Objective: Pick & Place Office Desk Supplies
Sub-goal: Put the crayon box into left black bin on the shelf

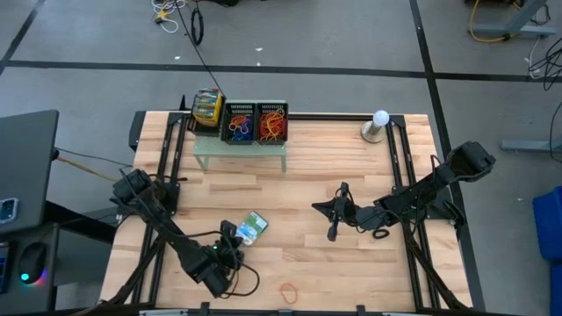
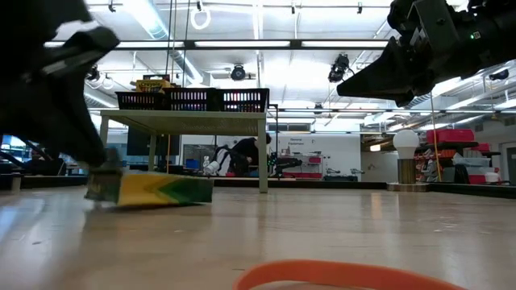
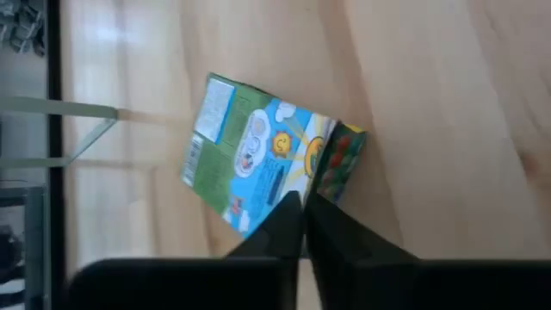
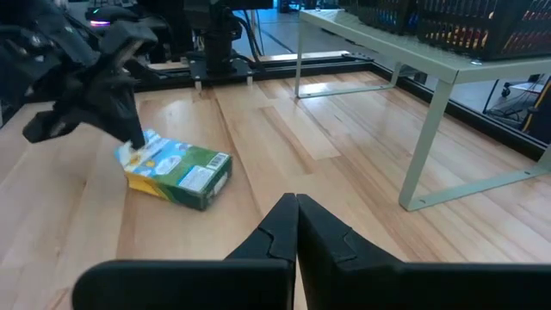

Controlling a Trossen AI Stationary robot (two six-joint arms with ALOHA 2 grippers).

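Left fingers (image 1: 233, 235) closed at the green packet's (image 1: 252, 227) edge; right fingers (image 1: 334, 211) closed, hovering mid-table.

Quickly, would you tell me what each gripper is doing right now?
Left gripper: jaws closed, at the edge of the green packet.
Right gripper: jaws closed, empty.
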